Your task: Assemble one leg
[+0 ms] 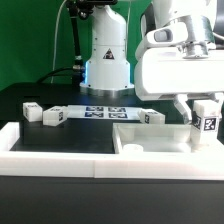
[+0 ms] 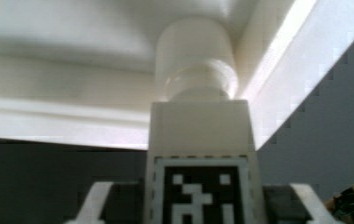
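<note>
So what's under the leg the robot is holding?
The large white plate lies under the leg. The leg's own body covers its lower end, so any hole there, or whether they touch, cannot be seen.

Bright, soft light; wrist view blurs the leg close-up.

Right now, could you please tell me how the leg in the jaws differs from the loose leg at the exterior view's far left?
The held leg stands upright; the loose leg seems to lie on its side. The held leg is clamped between the jaws near the plate; the loose leg rests free on the table. Both are small white tagged posts.
</note>
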Robot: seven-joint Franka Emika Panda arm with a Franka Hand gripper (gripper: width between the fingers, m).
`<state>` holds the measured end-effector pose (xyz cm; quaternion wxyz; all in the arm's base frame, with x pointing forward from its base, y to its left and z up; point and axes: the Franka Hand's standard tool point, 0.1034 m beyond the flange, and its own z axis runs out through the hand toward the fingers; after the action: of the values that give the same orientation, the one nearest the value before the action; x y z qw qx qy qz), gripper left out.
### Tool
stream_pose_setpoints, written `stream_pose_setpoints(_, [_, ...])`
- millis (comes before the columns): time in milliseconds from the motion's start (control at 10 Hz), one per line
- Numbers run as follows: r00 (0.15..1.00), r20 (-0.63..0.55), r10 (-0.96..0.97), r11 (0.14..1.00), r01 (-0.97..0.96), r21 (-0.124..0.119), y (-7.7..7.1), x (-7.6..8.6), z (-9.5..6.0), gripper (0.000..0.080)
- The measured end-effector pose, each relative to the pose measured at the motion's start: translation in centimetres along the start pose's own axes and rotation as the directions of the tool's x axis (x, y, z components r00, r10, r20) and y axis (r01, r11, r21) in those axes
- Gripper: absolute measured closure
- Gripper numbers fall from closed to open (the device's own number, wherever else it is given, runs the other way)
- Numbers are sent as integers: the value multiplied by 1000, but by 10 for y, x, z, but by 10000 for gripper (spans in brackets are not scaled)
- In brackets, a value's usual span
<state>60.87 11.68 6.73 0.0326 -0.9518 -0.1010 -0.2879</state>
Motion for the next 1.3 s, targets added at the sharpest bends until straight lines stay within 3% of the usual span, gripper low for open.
stream_pose_setpoints(600, [1000,16,15,1000,-15,-4,-3,-9,2,511])
stream_pose_setpoints(900, [1000,25,15,1000,-15,-2,-4,-11,3,191])
stream_pose_setpoints(1300, [999,29,16,1000,-16,-1,-3,-11,2,152])
